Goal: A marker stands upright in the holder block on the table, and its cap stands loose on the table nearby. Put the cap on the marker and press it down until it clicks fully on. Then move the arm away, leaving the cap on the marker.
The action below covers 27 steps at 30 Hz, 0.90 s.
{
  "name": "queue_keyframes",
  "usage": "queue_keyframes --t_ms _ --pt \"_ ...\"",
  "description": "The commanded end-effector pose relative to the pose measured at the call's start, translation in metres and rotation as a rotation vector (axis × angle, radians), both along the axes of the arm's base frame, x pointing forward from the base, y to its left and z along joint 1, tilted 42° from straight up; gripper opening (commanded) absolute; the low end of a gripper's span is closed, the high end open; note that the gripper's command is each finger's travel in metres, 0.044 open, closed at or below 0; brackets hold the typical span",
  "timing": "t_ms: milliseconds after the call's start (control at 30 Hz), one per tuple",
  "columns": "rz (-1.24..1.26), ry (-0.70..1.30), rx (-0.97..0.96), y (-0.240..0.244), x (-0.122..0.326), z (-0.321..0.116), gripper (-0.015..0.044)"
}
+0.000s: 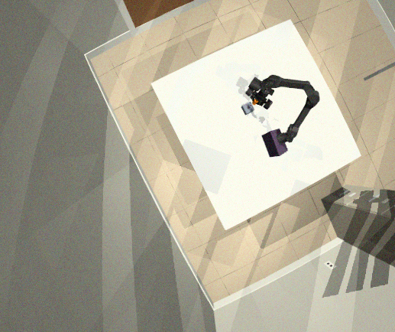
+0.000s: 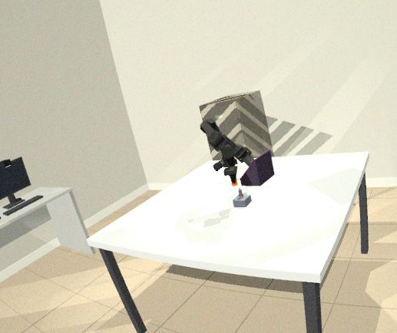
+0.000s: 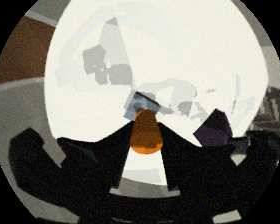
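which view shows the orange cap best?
Wrist. The cap fills the centre of the frame, clamped in the end effector. Top shows only an orange speck under the arm. Exterior shows a small orange tip above the holder block.
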<state>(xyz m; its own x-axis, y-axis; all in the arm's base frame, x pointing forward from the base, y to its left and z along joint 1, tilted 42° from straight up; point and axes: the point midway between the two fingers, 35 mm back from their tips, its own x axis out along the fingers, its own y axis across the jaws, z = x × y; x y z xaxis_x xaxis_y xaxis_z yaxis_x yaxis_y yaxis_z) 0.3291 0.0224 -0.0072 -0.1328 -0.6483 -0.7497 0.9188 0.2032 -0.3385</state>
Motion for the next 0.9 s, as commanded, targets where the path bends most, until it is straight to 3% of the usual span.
queue_keyframes --t_ms 0,867 --pt "-0.006 0.000 -0.003 0.014 0.002 -0.009 0.0000" --pt "-0.007 -0.001 -0.005 0.002 -0.001 -0.032 0.0000"
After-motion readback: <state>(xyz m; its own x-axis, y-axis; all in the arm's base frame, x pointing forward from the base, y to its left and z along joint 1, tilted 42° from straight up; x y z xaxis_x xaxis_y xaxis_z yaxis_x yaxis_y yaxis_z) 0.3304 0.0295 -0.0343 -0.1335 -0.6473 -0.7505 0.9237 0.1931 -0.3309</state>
